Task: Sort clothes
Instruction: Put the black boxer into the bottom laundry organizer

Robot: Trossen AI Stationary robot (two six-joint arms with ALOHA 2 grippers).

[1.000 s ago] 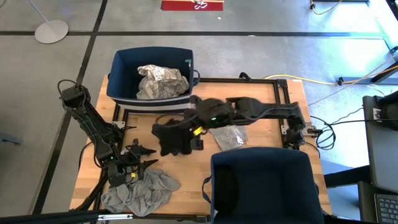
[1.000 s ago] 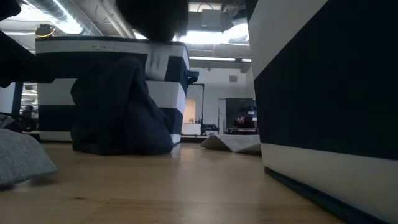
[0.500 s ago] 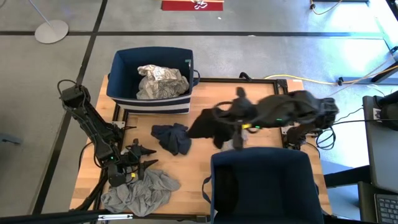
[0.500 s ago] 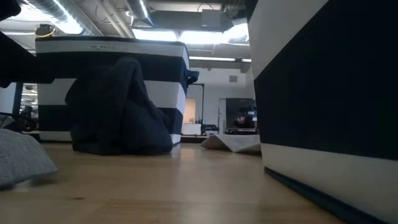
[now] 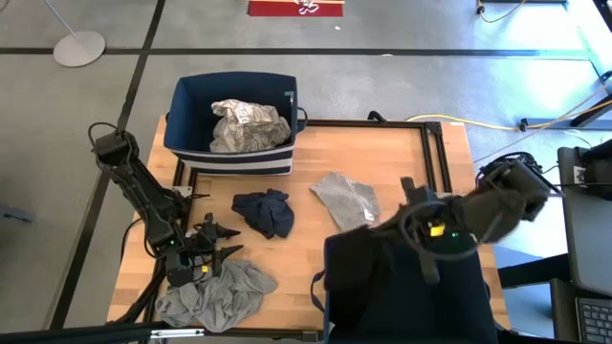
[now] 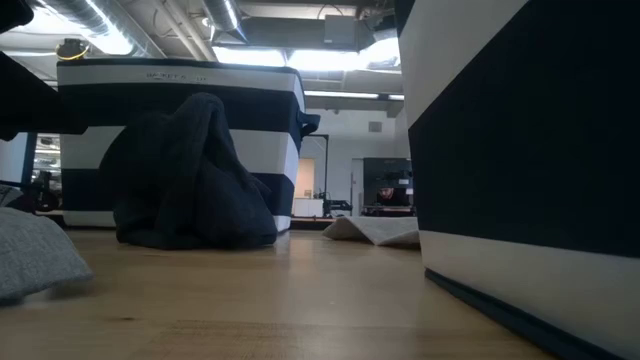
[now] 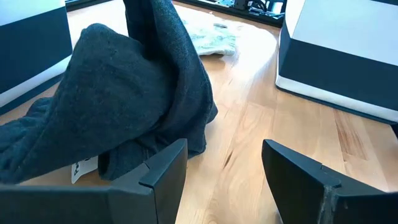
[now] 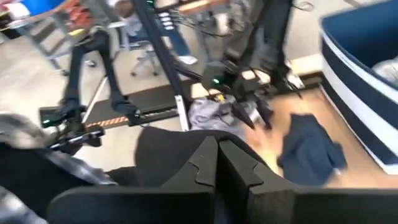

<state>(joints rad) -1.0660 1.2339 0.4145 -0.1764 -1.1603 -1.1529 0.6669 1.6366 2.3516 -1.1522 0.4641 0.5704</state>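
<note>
My right gripper (image 5: 413,229) is shut on a black garment (image 5: 373,250) above the far rim of the near navy bin (image 5: 478,287); it also shows in the right wrist view (image 8: 216,168). A dark navy garment (image 5: 265,212) lies heaped on the table's middle. A light grey garment (image 5: 346,201) lies flat to its right. My left gripper (image 5: 215,244) is open and empty at the near left, just above a grey garment (image 5: 215,291). In the left wrist view (image 7: 224,180) it points at the navy garment (image 7: 124,99). My right gripper pinches the black garment (image 8: 165,152) between its two shut fingers (image 8: 202,168). The fingers themselves hide which edge or fold they have. The cloth hangs slack below them, lifted clear of the table, over the near bin's far rim.
The far navy-and-white bin (image 5: 234,153) at the table's far left holds a white patterned garment (image 5: 247,124). The near bin fills the table's near right corner. Bare wood shows between the navy garment and the near bin (image 6: 520,150).
My right gripper has lifted the black garment off the dark heap at the table's middle and carried it toward the right and near edges, to above the near bin. The navy garment stayed on the table, and the light grey garment now lies uncovered.
</note>
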